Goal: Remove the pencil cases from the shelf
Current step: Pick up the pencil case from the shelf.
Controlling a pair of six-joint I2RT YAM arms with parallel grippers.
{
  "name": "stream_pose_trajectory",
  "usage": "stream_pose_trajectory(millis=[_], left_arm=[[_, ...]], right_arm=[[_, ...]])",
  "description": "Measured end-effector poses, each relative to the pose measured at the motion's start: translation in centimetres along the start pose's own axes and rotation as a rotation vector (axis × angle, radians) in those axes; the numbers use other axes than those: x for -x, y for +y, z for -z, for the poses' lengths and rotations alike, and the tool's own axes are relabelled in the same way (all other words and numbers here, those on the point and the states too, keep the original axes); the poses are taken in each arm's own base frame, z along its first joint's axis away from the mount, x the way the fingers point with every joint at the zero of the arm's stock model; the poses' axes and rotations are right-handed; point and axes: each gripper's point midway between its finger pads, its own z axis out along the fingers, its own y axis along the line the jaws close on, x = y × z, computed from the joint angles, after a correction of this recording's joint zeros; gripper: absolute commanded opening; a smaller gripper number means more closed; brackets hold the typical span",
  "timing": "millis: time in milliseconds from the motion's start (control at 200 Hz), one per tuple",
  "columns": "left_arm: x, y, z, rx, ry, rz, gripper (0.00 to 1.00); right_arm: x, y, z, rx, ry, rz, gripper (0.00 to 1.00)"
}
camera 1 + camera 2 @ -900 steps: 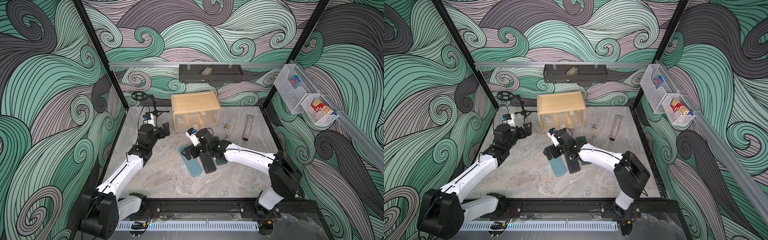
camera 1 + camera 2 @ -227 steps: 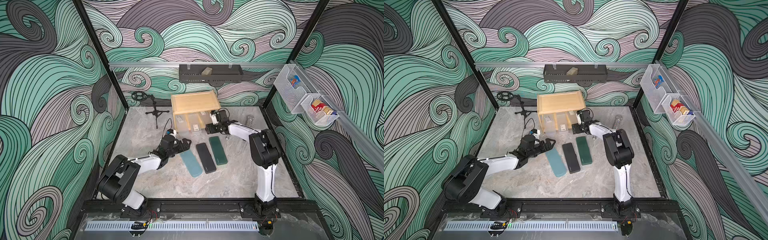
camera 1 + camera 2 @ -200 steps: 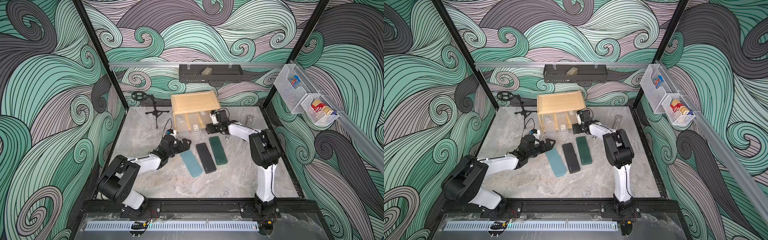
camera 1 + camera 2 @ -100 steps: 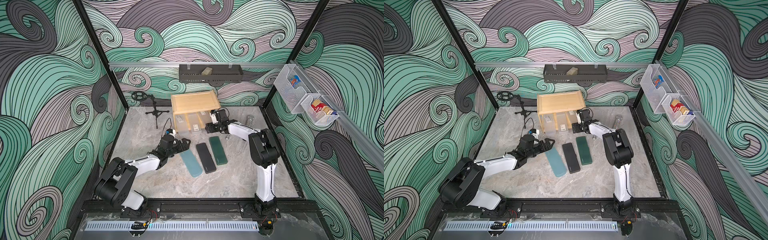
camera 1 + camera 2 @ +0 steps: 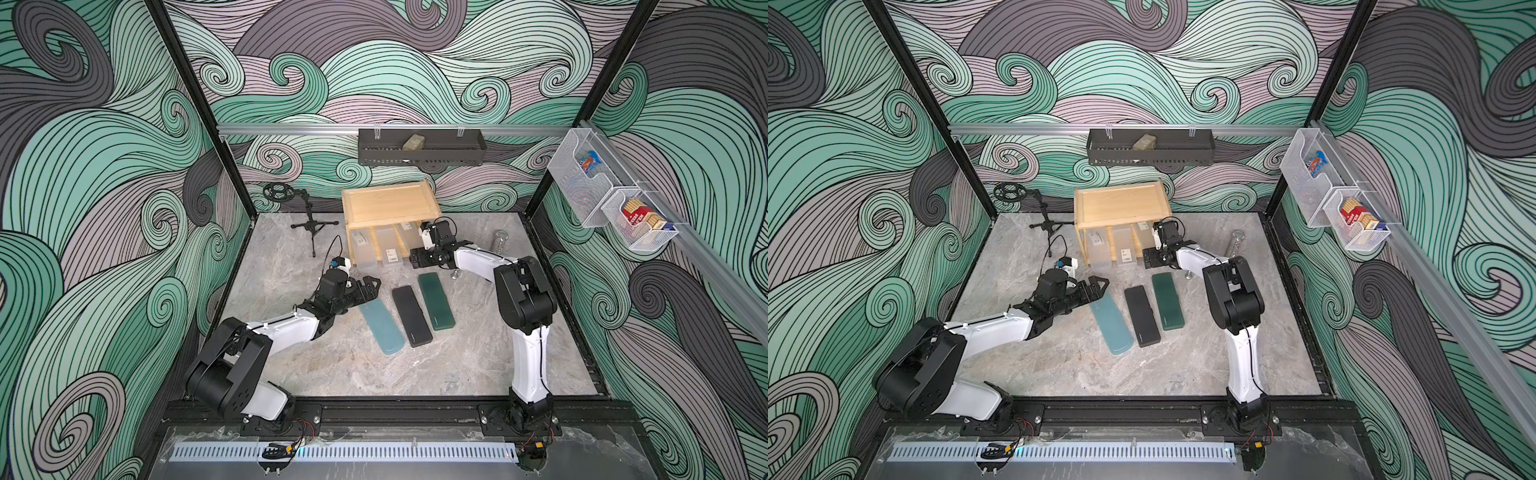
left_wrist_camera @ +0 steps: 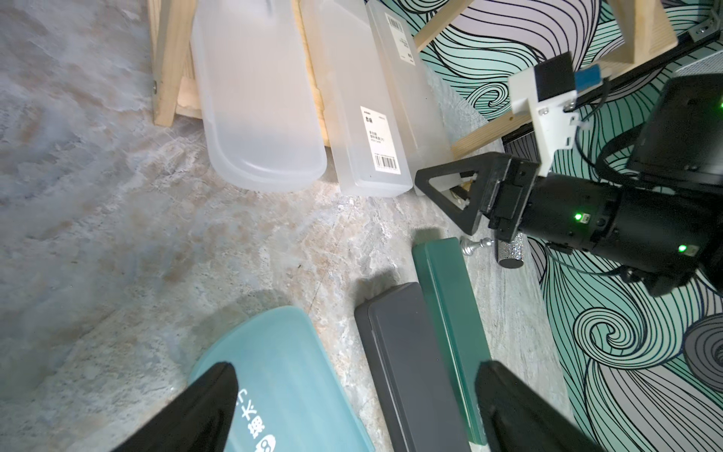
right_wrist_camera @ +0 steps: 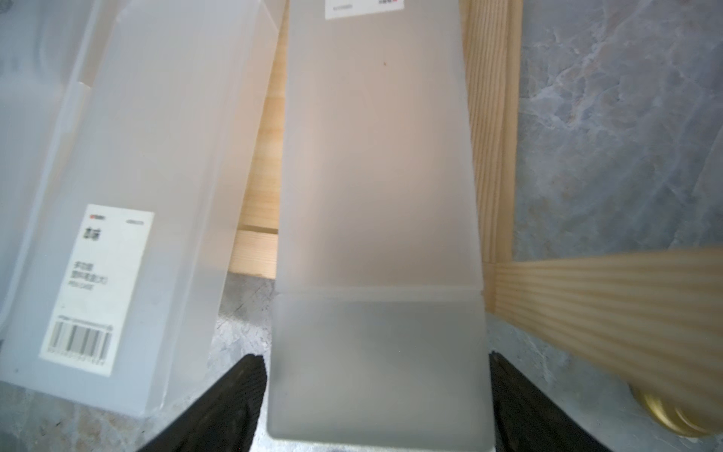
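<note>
Shelf [image 5: 390, 203]: three frosted cases [image 5: 386, 245] in lower tier, ends jutting out.
Bench [image 5: 374, 374]: teal case [image 5: 381, 326], black case [image 5: 411, 316], green case [image 5: 435, 301] side by side.
My left jaws: spread wide above teal case.
My right jaws: straddling rightmost frosted case [image 7: 375, 235]; gripping or not, I cannot tell.

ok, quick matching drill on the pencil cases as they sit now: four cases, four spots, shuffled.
1. light teal case
2. black case
3. dark green case
4. rightmost frosted case

A. middle of the row on the table
B. sticking out of the shelf, between the right gripper jaws
C. row end nearest the open left gripper
D. row end toward the right arm

Pairs: 1-C, 2-A, 3-D, 4-B
</note>
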Motion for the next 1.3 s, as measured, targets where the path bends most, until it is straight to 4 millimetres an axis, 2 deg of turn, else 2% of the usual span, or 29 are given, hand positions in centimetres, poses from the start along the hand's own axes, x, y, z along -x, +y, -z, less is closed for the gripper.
stream_pose_trajectory(millis=[110, 160, 210, 525, 645, 811, 956, 1116, 1301], left_arm=[[0.0, 0.0, 0.0, 0.000, 0.000, 0.000, 0.99], [0.0, 0.0, 0.0, 0.001, -0.001, 0.000, 0.99], [0.0, 0.0, 0.0, 0.001, -0.001, 0.000, 0.98], [0.0, 0.1, 0.0, 0.003, -0.001, -0.001, 0.99], [0.0, 0.1, 0.0, 0.006, -0.002, 0.000, 0.99], [0.2, 0.4, 0.5, 0.033, -0.010, -0.005, 0.99], [1.9, -0.3, 1.3, 0.038, -0.059, -0.022, 0.99], [4.8, -1.8, 3.1, 0.018, -0.150, -0.050, 0.98], [10.1, -5.1, 6.1, -0.019, -0.270, -0.102, 0.99]], right_arm=[[-0.4, -0.1, -0.3, -0.003, 0.011, -0.002, 0.81], [-0.4, -0.1, -0.3, -0.004, 0.011, -0.005, 0.74], [-0.3, -0.1, -0.3, -0.004, 0.010, -0.003, 0.71], [-0.3, 0.0, -0.3, -0.003, 0.006, -0.002, 0.70], [-0.8, 0.1, 0.5, -0.002, 0.010, 0.001, 0.70], [-1.5, 0.3, 4.0, 0.002, -0.005, 0.005, 0.70], [-1.1, 1.0, 8.3, 0.019, -0.063, 0.012, 0.71], [-1.4, 1.7, 12.1, 0.035, -0.107, 0.024, 0.72], [-5.0, 3.0, 15.2, 0.061, -0.078, 0.040, 0.72]])
